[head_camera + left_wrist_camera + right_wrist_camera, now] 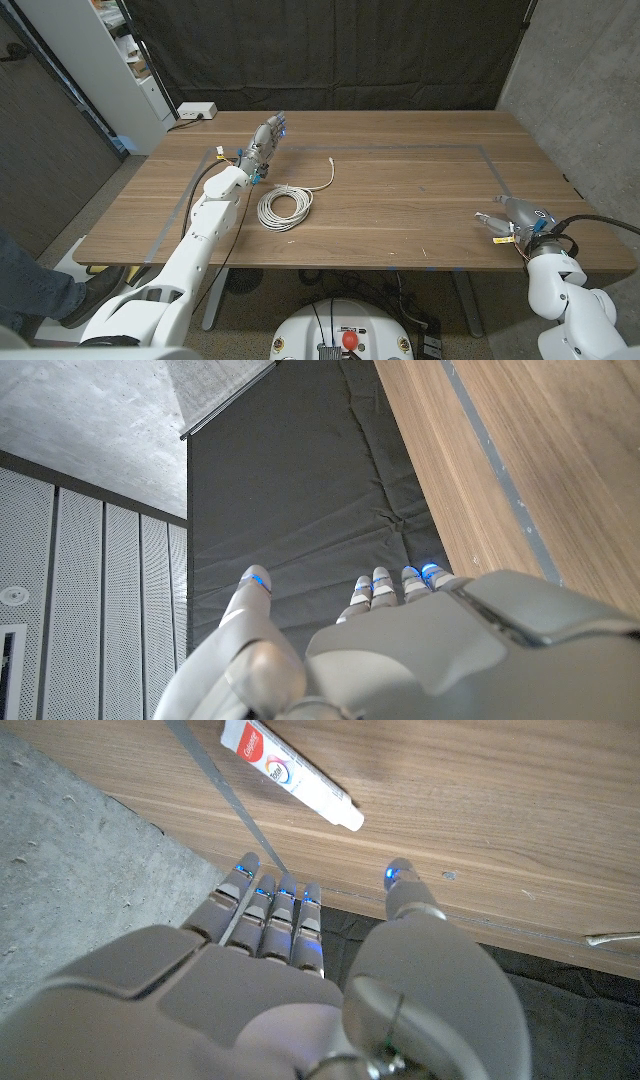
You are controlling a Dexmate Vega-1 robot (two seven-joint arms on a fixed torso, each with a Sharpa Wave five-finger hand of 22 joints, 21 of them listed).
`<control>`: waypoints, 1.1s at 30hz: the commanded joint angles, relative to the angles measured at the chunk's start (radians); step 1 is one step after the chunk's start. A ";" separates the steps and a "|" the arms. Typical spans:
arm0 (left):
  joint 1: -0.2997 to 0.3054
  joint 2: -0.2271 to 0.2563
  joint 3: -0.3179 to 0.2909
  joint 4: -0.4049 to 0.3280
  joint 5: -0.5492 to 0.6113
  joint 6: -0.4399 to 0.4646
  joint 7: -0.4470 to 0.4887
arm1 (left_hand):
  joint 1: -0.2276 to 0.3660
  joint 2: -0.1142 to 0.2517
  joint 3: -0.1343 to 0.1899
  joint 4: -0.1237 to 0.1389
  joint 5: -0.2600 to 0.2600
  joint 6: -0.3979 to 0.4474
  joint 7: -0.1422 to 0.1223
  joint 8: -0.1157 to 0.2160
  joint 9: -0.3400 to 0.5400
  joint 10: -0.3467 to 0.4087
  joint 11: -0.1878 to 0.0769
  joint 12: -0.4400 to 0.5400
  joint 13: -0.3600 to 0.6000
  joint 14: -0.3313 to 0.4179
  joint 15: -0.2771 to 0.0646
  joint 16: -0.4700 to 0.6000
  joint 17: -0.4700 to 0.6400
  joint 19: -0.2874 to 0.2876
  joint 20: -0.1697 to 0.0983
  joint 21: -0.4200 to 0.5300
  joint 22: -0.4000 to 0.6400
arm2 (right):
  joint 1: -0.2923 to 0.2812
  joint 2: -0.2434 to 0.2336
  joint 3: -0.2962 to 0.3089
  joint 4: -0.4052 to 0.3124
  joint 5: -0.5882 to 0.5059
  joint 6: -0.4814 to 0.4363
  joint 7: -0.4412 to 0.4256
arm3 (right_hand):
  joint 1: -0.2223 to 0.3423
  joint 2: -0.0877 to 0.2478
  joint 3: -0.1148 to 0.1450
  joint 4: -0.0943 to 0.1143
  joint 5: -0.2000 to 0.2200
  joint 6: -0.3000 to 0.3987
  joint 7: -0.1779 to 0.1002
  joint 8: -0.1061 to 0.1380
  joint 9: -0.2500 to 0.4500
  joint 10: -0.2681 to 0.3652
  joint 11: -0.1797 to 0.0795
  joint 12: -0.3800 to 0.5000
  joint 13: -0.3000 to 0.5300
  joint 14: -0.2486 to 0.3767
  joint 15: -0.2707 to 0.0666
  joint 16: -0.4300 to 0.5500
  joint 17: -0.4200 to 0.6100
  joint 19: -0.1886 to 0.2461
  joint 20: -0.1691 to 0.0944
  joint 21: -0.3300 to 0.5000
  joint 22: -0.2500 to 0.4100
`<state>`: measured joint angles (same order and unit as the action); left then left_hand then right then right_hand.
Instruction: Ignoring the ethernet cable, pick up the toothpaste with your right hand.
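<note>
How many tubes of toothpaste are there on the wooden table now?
1. The white, red-printed toothpaste tube lies flat on the brown wooden table, beneath the right robot hand, untouched. Another could be hidden elsewhere, but none shows.

On the desk, the coiled ethernet cable lay left of centre, just beside my left hand. My right hand stood near the right front edge, the toothpaste lying beneath it.
</note>
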<state>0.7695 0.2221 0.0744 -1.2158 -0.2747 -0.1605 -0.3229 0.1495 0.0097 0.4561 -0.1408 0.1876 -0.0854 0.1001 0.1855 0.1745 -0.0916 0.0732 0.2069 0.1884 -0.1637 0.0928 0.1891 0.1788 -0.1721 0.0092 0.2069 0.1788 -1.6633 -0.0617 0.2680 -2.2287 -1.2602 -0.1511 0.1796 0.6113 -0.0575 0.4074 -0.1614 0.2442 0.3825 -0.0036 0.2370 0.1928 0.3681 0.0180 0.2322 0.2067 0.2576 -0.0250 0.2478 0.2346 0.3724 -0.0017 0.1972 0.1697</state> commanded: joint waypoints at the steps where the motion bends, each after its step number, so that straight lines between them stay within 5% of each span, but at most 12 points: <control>1: -0.002 -0.003 0.007 -0.013 0.008 0.006 0.009 | 0.011 -0.002 -0.001 0.001 -0.004 0.000 0.006 0.003 0.005 -0.001 0.004 0.004 0.003 -0.005 0.005 0.000 0.005 -0.049 0.008 -0.003 0.004 | 0.002 -0.033 -0.018 0.028 -0.037 -0.030 -0.023 | 0.012 -0.004 0.007 -0.001 0.005 0.013 0.003 0.000 0.003 0.009 0.003 -0.001 0.005 0.009 -0.002 0.005 0.005 -0.002 -0.004 -0.004 0.003; 33: 0.031 0.014 0.024 -0.106 0.026 0.058 0.049 | 0.012 -0.002 -0.003 0.002 -0.005 0.011 0.010 0.006 0.005 0.009 0.005 0.007 0.003 -0.001 0.008 0.002 0.005 -0.046 0.011 -0.002 0.004 | 0.018 -0.073 -0.024 0.125 -0.005 -0.070 -0.085 | 0.025 -0.007 0.014 0.008 0.012 0.044 -0.007 0.000 0.003 0.043 -0.009 0.003 0.006 0.056 -0.017 0.019 0.012 0.021 -0.016 0.005 0.004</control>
<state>0.7928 0.2303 0.0907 -1.2934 -0.2535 -0.1182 -0.2839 0.1495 0.0096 0.4562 -0.1407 0.1876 -0.0820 0.1035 0.1855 0.1745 -0.0862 0.0786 0.2069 0.1883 -0.1637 0.0927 0.1891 0.1788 -0.1740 0.0112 0.2069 0.1788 -1.6521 -0.1273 0.2463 -2.1378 -1.2960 -0.2141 0.1219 0.6257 -0.0642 0.4130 -0.1557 0.2517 0.4201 -0.0090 0.2369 0.1928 0.4025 0.0087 0.2322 0.2066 0.2986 -0.0413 0.2593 0.2443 0.3845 -0.0139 0.1972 0.1697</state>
